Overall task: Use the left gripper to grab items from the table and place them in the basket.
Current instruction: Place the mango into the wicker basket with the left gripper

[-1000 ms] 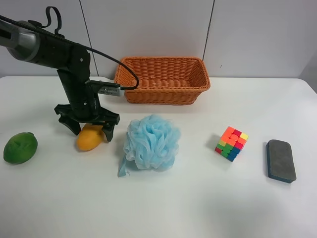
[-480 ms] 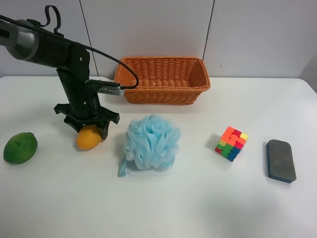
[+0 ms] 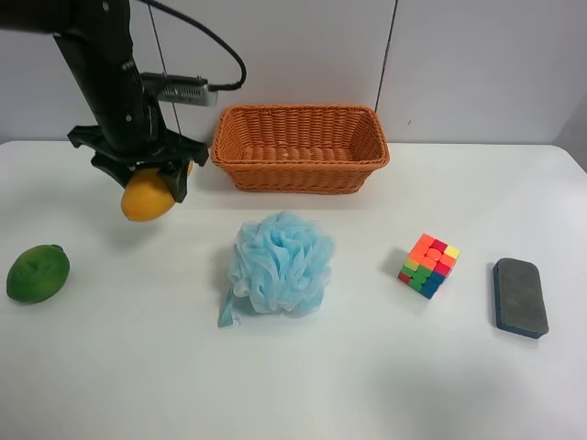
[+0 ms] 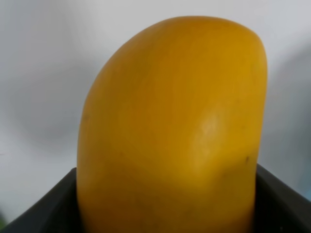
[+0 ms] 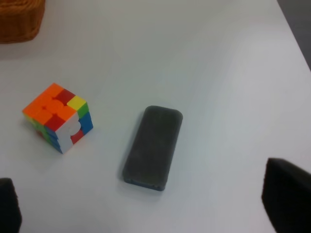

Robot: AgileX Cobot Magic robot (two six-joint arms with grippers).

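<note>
My left gripper (image 3: 142,176) is shut on the yellow-orange mango (image 3: 147,198) and holds it in the air above the white table, left of the wicker basket (image 3: 300,174). The mango (image 4: 170,126) fills the left wrist view between the black jaws. The basket looks empty. On the table lie a green fruit (image 3: 38,272), a light-blue bath pouf (image 3: 280,261), a puzzle cube (image 3: 428,264) and a dark sponge block (image 3: 520,296). My right gripper (image 5: 148,204) is open above the table near the sponge block (image 5: 153,145) and the cube (image 5: 58,116).
The table (image 3: 367,367) is white and backs onto a grey panelled wall. A black cable (image 3: 206,41) loops from the left arm near the basket's left end. A corner of the basket (image 5: 19,19) shows in the right wrist view.
My left gripper closed on the mango and lifted it off the table, moving up and toward the back. The other items have not moved.
</note>
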